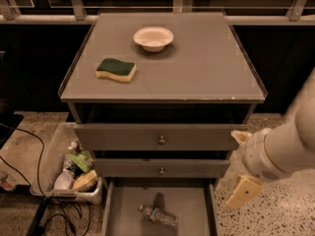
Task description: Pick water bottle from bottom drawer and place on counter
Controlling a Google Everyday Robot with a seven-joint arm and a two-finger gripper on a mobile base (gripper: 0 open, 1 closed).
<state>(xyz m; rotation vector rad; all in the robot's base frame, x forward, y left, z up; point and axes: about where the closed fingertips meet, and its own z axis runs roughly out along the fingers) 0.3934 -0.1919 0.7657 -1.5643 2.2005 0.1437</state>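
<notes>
The water bottle (158, 215) lies on its side on the floor of the open bottom drawer (127, 206), a little right of the middle. Its cap points to about 10 o'clock and its base to 4 o'clock. Nothing else is in there with it.

The pincer (240, 164) hangs outside the cabinet, off the right end of the two closed drawers, at about 2 o'clock from the bottle and well apart from it. Its two pale fingers are spread wide and hold nothing.

I'd guess the bottle is light; how full it is I can't tell. The thin, crinkled plastic will likely give under a squeeze, and the round, smooth body looks apt to roll or skid on the flat floor if nudged from one side only. The best hold looks to be across the label band at mid-length, with the fingers set at 1 and 7 o'clock, square to its long line. The tapered neck and cap would be poorer places. Grip gently, since a hard pinch could crush it or make it shoot out.

Up on the table (202, 70), a sponge (116, 70) sits at 9 o'clock and a bowl (153, 38) at 12. The right half looks bare enough to put the bottle down there.
</notes>
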